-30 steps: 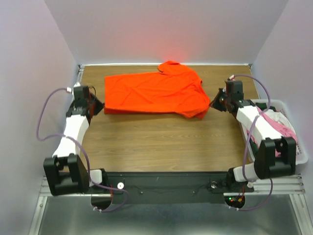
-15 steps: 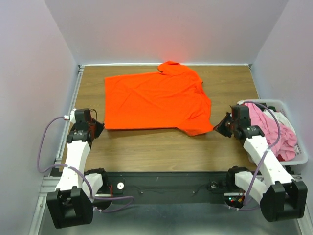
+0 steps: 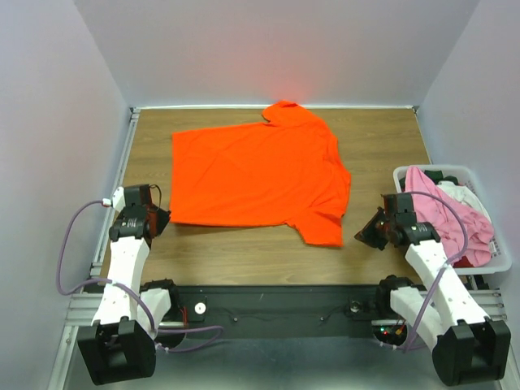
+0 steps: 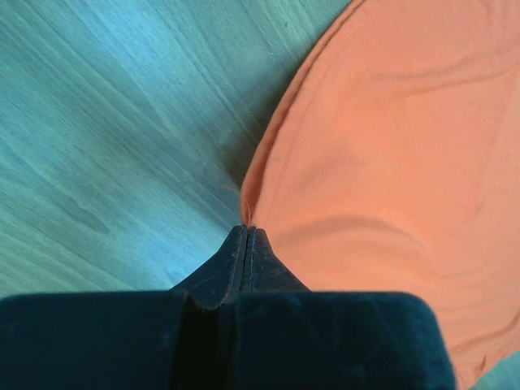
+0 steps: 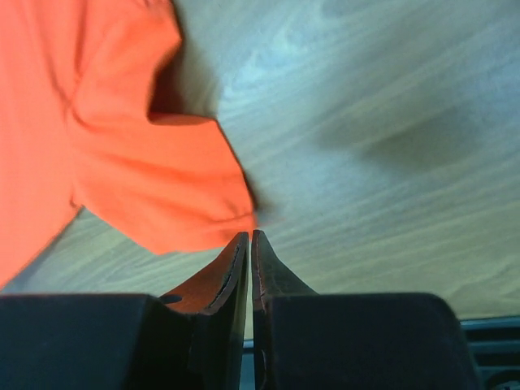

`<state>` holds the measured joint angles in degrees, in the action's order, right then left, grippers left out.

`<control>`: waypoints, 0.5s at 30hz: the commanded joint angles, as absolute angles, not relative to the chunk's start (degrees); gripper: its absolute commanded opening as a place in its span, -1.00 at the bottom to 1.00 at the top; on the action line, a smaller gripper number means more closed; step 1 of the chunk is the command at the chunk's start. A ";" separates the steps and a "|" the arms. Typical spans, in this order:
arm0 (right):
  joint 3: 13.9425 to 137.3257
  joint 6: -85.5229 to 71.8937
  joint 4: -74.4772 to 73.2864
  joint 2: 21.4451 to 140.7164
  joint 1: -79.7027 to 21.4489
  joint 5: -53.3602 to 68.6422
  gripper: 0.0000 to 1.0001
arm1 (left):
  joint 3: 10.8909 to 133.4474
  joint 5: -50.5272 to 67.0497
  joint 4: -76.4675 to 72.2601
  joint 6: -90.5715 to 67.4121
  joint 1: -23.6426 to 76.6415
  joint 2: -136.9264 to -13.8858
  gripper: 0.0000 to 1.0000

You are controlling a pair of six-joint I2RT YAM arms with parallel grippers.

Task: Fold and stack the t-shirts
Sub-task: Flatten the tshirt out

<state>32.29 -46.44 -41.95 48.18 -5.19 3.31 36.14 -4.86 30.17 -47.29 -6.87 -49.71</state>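
Orange t-shirt (image 3: 256, 175) lies spread flat on the wood table (image 3: 244, 252), in the middle-to-back part, collar end to the right and hem side to the left. It is plain bright orange with no print; there are soft wrinkles across the body. One short sleeve (image 3: 323, 231) sticks out toward the near right, lying flat. Left gripper (image 3: 162, 218) sits low at the shirt's near-left corner. In the left wrist view the jaws are pressed together and the hem edge runs up into the tips in a small peak, so the corner is pinched. Right gripper (image 3: 363, 236) is just right of the sleeve and low over the table. Its jaws are parted by only a thin slit with nothing between them, and the sleeve edge lies just beside the tips. White bin (image 3: 487, 264) at the right edge holds a pink shirt (image 3: 443, 203) and some white cloth (image 3: 465, 193), bunched.
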 commanded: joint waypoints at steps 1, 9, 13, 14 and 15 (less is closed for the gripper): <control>31.29 -46.94 -46.05 46.06 -4.75 6.66 -0.78 | 36.30 -7.73 31.90 -48.34 -7.12 -48.61 -0.99; 33.65 -41.50 -50.45 42.36 -4.83 13.62 -0.16 | 37.53 -8.96 32.78 -47.03 -6.94 -48.16 -0.54; 39.79 -32.80 -49.66 50.34 -4.92 13.80 0.17 | 40.33 -13.35 34.36 -44.57 -5.45 -47.20 0.54; 40.86 -30.00 -48.79 52.28 -4.92 14.06 0.18 | 42.08 -15.80 34.89 -43.86 -5.10 -47.02 0.76; 41.91 -29.10 -48.69 55.25 -5.18 13.89 0.17 | 42.97 -17.04 35.33 -43.25 -4.14 -46.76 0.80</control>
<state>36.18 -37.93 -50.63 48.90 -5.19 12.51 37.50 -9.78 33.61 -46.13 -5.96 -48.56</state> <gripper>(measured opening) 0.584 0.851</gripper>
